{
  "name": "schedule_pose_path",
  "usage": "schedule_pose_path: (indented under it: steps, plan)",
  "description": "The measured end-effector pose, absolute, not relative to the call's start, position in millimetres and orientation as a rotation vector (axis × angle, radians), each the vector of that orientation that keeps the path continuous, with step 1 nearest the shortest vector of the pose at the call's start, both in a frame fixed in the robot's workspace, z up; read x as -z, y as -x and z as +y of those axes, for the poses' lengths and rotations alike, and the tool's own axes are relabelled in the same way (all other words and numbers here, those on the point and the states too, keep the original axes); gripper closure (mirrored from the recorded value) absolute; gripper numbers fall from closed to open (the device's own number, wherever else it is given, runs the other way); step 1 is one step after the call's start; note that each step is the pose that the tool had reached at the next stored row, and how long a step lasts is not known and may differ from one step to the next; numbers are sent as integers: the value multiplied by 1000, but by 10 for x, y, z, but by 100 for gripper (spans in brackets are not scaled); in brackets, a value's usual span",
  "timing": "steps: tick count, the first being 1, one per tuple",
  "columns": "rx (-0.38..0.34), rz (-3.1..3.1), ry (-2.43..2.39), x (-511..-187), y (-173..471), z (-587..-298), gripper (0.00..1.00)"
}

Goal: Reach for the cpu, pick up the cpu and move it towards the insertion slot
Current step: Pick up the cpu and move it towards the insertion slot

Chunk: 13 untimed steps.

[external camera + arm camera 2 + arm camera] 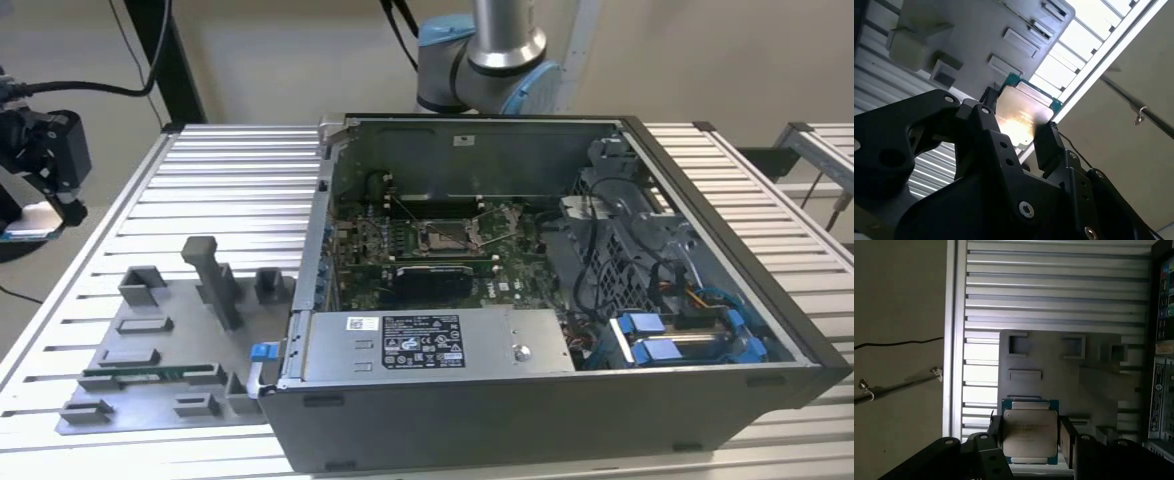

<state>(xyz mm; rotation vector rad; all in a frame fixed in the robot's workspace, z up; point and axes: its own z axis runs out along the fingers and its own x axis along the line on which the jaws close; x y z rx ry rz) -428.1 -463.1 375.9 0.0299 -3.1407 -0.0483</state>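
Observation:
The cpu (1030, 425), a flat square chip with a silvery top and a blue-green rim, sits between the black fingers (1068, 440) of my gripper (1031, 436), which is shut on it. The second wrist view shows the same cpu (1024, 111) clamped in the gripper (1016, 132). In the exterior view the gripper (38, 212) hangs at the far left, beyond the table's edge, with the cpu (27, 228) at its tip. The insertion slot (447, 236), a silver-framed socket on the green board, lies inside the open computer case, far to the exterior view's right of the gripper.
A grey tray (134, 405) with raised posts and a green memory stick (154, 372) lies on the slatted table (227, 190) between gripper and case. The case's walls (534, 420) and its power supply (427, 345) surround the board. The tray (1054, 355) lies beyond the chip in the first wrist view.

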Motion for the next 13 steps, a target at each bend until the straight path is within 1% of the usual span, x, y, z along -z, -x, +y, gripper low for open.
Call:
schedule_pose_path:
  steps: [13]
  plan:
    - [49,-3141,-30,-3773,4277,-4631,100]
